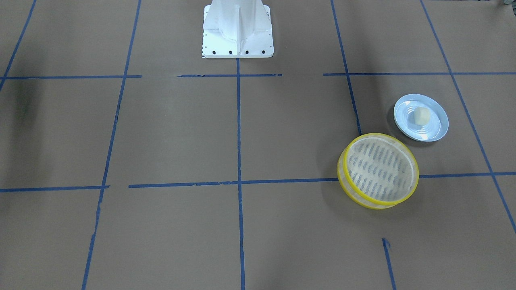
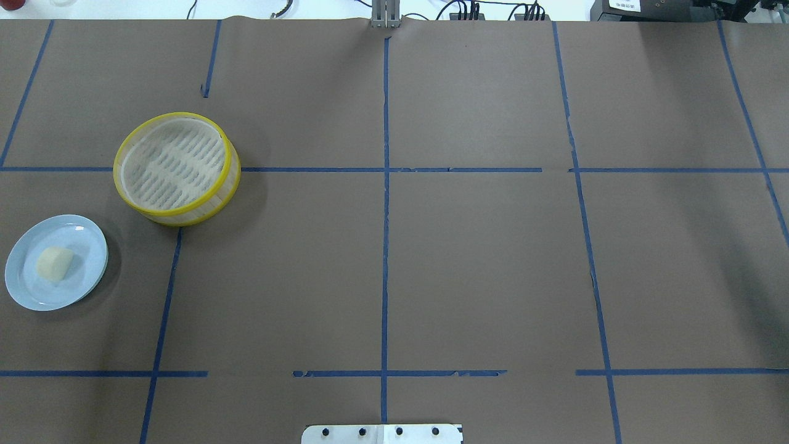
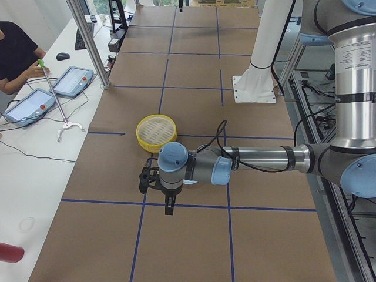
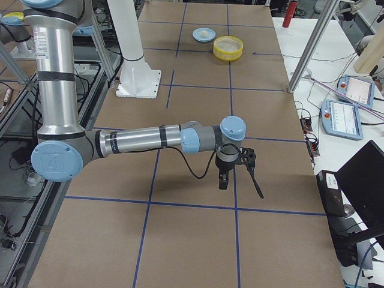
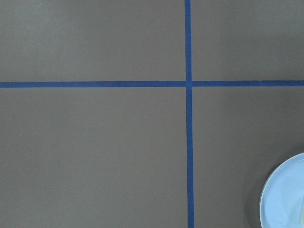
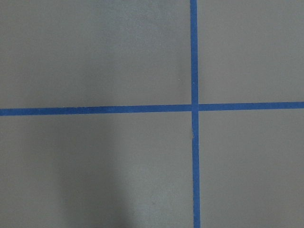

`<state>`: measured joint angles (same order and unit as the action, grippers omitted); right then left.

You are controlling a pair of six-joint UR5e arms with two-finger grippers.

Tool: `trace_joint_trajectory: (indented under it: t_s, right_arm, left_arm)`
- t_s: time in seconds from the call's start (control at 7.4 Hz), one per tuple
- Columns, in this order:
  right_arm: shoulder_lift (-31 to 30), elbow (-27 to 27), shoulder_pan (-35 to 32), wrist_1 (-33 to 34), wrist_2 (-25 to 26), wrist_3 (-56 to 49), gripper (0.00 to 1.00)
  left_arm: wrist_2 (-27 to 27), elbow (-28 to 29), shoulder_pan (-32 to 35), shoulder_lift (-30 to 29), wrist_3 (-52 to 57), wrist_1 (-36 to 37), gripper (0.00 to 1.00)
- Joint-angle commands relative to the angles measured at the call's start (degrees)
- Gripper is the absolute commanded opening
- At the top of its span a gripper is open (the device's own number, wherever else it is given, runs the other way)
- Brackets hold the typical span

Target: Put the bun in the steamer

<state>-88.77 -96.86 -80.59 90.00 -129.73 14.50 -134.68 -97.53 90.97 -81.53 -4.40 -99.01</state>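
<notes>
Two robot arms hang above a table [image 2: 481, 259] covered in brown paper and gridded with blue tape, and neither touches anything. The yellow-rimmed steamer [image 2: 233, 180] sits upright across a tape line on the robot's left half of the table. The bun [image 2: 55, 264], a small cream lump, lies outside the steamer on a pale blue plate [image 2: 85, 243]. The plate stands just beside the steamer without touching it, on the side nearer the robot's base and farther out to the robot's left.

The left gripper [image 3: 167, 202] points down at the table near the steamer, out beyond it toward the table's left end; its wrist camera catches only an edge of the plate at the corner of its view. The right gripper [image 4: 240, 180] is well apart from the steamer, over the opposite half of the table, also pointing down. Both pincers show only from the side cameras, so whether their jaws are apart or together cannot be told.
</notes>
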Motion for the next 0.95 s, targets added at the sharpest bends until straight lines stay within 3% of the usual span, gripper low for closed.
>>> trace_joint_trajectory:
  t_s: [0.0, 0.54, 0.81]
  right_arm:
    - [0.0, 0.0, 0.0, 0.0, 0.0, 0.0, 1.00]
    - [0.0, 0.0, 0.0, 0.0, 0.0, 0.0, 1.00]
    - [0.0, 0.0, 0.0, 0.0, 0.0, 0.0, 1.00]
  left_arm:
    - [-0.1, -0.6, -0.1, -0.1, 0.1, 0.0, 1.00]
    - [-0.5, -2.8, -0.3, -2.2, -0.2, -0.7, 1.00]
    - [0.0, -3.5, -0.4, -6.3, -0.4, -0.7, 1.00]
